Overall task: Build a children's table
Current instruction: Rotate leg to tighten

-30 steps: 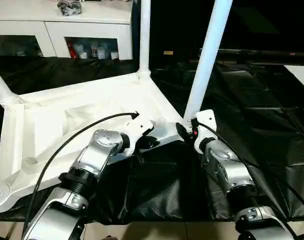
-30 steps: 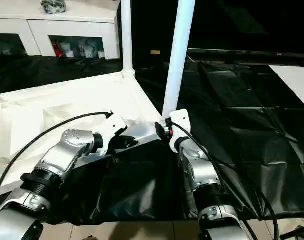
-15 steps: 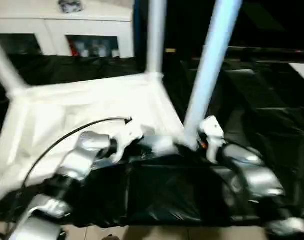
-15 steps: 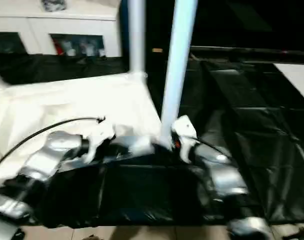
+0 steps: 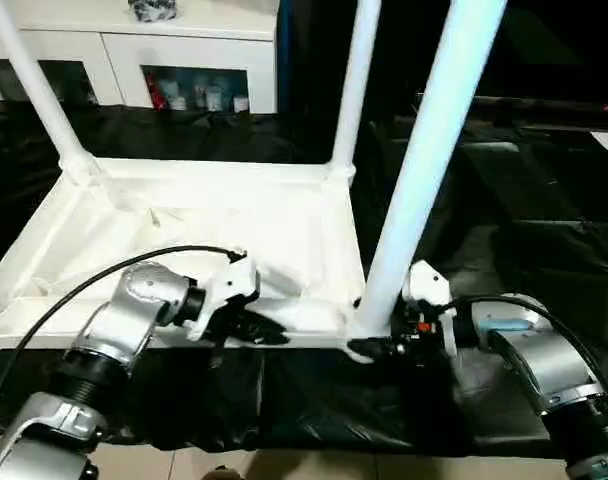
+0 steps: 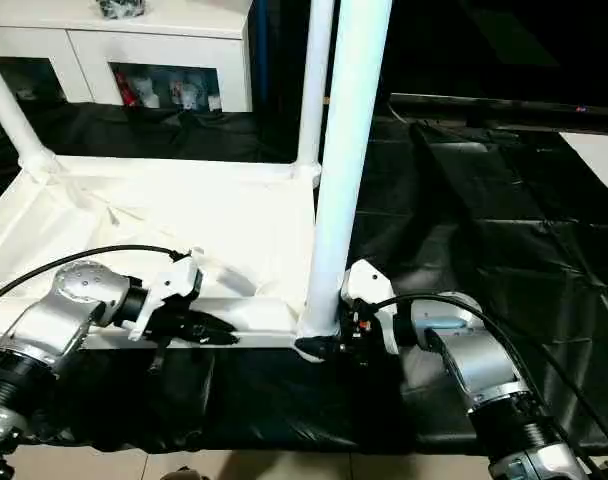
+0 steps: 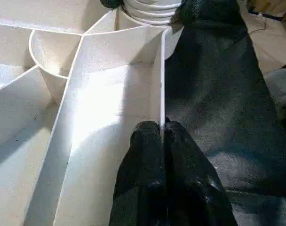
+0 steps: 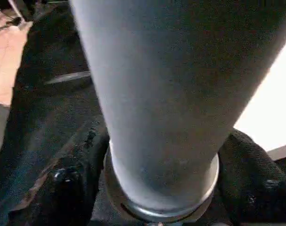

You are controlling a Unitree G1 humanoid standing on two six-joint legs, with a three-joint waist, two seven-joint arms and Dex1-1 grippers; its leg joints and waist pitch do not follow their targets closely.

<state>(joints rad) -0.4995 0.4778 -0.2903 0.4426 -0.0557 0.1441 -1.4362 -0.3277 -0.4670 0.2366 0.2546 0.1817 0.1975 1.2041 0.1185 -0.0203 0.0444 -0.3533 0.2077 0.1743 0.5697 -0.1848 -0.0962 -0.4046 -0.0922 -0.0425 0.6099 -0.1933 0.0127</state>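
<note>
Left pincer [image 7: 162, 136] clamped on tabletop rim [image 7: 162, 80], right pincer [image 8: 157, 207] around one of three legs [image 5: 424, 170].

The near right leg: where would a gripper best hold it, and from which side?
Low on the near right leg, just above its corner socket, coming from the robot's right over the black cloth. The tube stands upright, free on that side; the tabletop blocks the left.

near leg [image 5: 424, 170] top cut off; cabinet contents [image 5: 196, 95] blurred
</note>
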